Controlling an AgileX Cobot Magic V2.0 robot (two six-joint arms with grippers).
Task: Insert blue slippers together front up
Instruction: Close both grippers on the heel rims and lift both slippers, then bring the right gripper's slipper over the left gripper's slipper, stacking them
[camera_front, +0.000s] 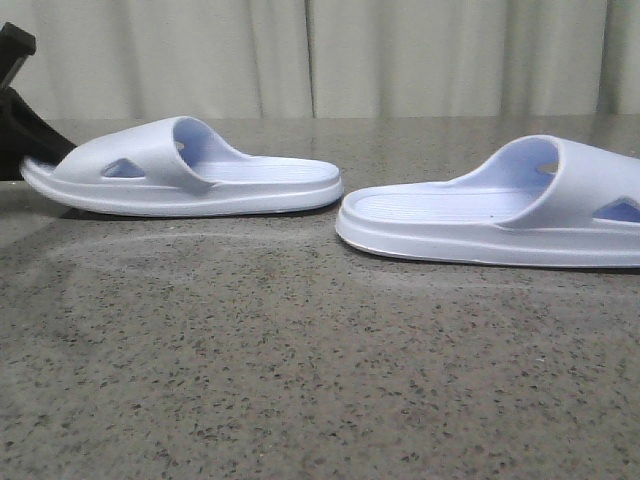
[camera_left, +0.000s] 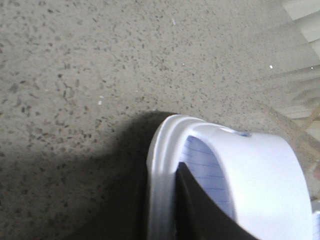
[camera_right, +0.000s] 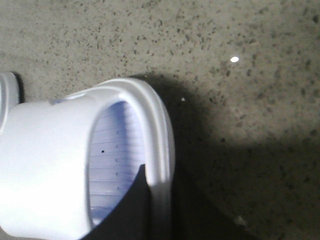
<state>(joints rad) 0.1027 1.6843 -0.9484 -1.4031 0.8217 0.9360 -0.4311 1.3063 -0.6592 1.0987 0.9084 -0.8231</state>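
Two pale lavender-blue slippers lie sole-down on the speckled table, heels facing each other with a small gap between them. The left slipper (camera_front: 200, 175) has its toe at the far left, where my left gripper (camera_front: 25, 125) shows as a dark shape. In the left wrist view my left gripper (camera_left: 162, 195) pinches this slipper's toe-end rim (camera_left: 162, 150), with one finger (camera_left: 200, 210) on the footbed in front of the strap. The right slipper (camera_front: 500, 215) runs off the right edge of the front view. My right gripper (camera_right: 160, 205) pinches its toe-end rim (camera_right: 160, 130), with one finger (camera_right: 125, 210) inside.
The grey speckled stone tabletop (camera_front: 300, 360) stretches to the front. A pale curtain (camera_front: 320, 55) hangs behind the table's far edge. A white rounded edge (camera_right: 6, 95), perhaps the other slipper's heel, shows in the right wrist view.
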